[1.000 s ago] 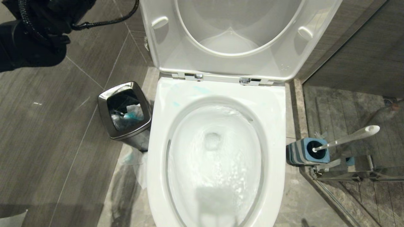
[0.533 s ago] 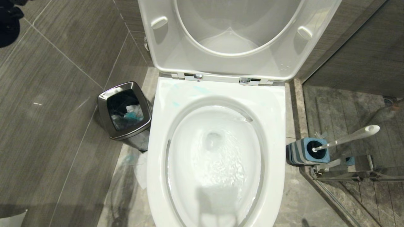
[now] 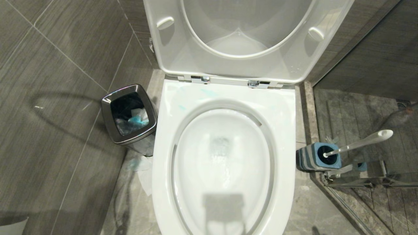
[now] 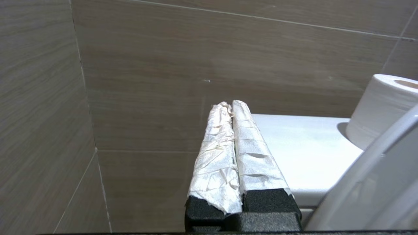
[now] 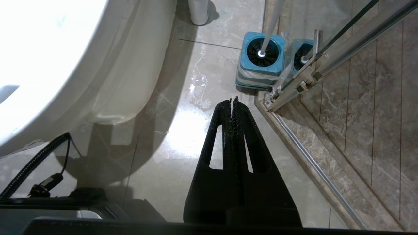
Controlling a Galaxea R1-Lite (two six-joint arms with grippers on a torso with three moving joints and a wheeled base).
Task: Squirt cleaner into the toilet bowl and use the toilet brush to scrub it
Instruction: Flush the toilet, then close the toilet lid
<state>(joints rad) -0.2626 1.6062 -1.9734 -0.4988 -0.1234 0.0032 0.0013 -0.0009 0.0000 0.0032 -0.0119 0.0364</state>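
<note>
The toilet bowl (image 3: 225, 169) stands open, seat and lid raised, faint blue smears of cleaner (image 3: 209, 93) on its back rim. The toilet brush (image 3: 359, 142) sits in its blue holder (image 3: 318, 156) on the floor beside it. The left gripper (image 4: 232, 107), jaws shut and empty, points at the wall by the cistern; the right gripper (image 5: 233, 101), jaws shut and empty, hangs over the floor near the holder.

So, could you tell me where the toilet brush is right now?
In the head view the toilet brush stands in its blue holder on the floor, right of the toilet bowl, beside the glass partition.
</note>
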